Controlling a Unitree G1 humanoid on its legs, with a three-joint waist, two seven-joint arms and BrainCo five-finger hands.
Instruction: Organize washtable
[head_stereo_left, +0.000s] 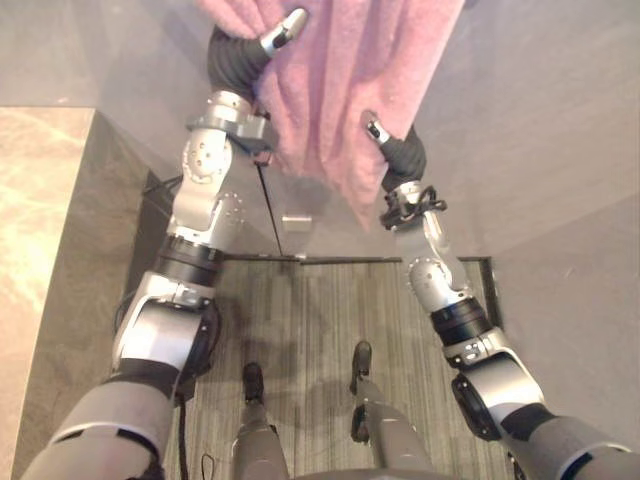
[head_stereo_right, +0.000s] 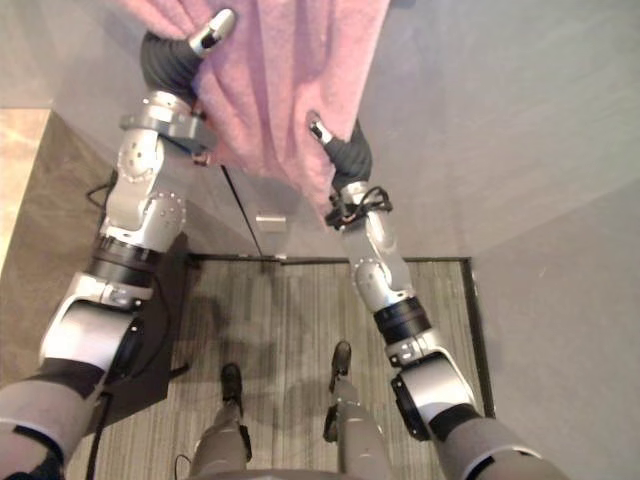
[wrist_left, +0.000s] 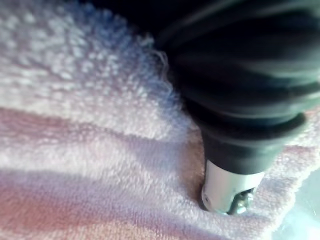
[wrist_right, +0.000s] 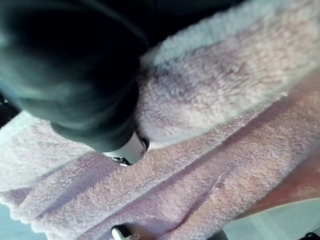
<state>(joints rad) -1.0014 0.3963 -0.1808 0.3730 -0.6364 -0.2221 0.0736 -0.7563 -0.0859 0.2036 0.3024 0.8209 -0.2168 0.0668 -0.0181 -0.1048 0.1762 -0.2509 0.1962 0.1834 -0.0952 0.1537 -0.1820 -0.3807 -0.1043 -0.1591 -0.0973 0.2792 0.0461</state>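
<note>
- The pink towel (head_stereo_left: 340, 70) hangs between the two raised hands, in front of the grey cabinet front (head_stereo_left: 330, 238). Its lower edge ends above and beside the small metal handle (head_stereo_left: 296, 222).
- The left hand (head_stereo_left: 283, 30) holds it high, the thumb laid over the front of the cloth and pinching a fold.
- The right hand (head_stereo_left: 400, 152) is lower, sunk into the towel's side edge. It grips the cloth.
- The cloth is thick looped terry, fluffy and matte, and it falls in deep soft folds.
- It looks light and limp. It will sag and bunch wherever it is unsupported, but the pile should not slip.
- The best hold seems to be the two top corners, so that it hangs flat for folding.
- Below lies striped grey carpet (head_stereo_left: 300, 310).
</note>
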